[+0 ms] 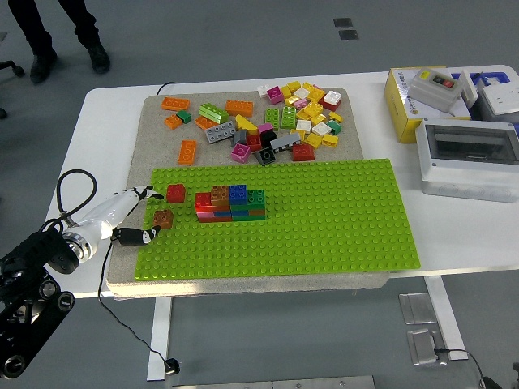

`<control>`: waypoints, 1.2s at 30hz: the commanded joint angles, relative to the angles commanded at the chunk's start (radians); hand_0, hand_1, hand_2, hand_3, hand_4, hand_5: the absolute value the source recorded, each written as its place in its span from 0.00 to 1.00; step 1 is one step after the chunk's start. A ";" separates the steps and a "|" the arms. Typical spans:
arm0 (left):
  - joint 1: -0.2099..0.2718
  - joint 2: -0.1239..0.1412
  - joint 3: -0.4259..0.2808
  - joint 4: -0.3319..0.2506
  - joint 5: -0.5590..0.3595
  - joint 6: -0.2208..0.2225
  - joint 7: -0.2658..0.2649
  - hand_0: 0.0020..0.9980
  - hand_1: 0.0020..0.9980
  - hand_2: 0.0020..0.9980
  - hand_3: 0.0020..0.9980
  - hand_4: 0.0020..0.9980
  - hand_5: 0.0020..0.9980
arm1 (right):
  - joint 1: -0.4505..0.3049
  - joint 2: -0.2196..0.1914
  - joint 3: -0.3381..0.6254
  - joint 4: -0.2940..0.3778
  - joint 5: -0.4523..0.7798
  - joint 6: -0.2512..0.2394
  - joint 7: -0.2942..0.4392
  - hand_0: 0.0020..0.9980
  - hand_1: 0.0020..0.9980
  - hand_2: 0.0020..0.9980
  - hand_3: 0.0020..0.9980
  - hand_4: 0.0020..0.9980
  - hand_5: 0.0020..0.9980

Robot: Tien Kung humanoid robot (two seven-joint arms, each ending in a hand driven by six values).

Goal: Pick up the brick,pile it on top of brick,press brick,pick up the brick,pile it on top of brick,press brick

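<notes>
My left hand (152,215) reaches in from the lower left over the left edge of the green baseplate (324,219). Its fingers are open, just left of a small brown brick (163,218), which sits flat on the plate. A single red brick (176,193) stands on the plate just beyond it. To the right is a low stack of bricks (231,203), red, brown, blue and green on top. The right hand is out of view.
Several loose bricks (276,121) lie on the grey mat behind the baseplate. A yellow box with a switch unit (426,93) and a grey-white enclosure (470,158) stand at the right. A person's legs (61,32) show at the top left.
</notes>
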 joint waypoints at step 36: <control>0.076 -0.026 -0.100 -0.050 -0.147 0.081 -0.095 0.99 0.96 1.00 0.84 0.70 0.30 | -0.007 -0.003 0.003 0.000 0.002 -0.009 0.004 0.74 0.70 0.71 0.78 0.64 1.00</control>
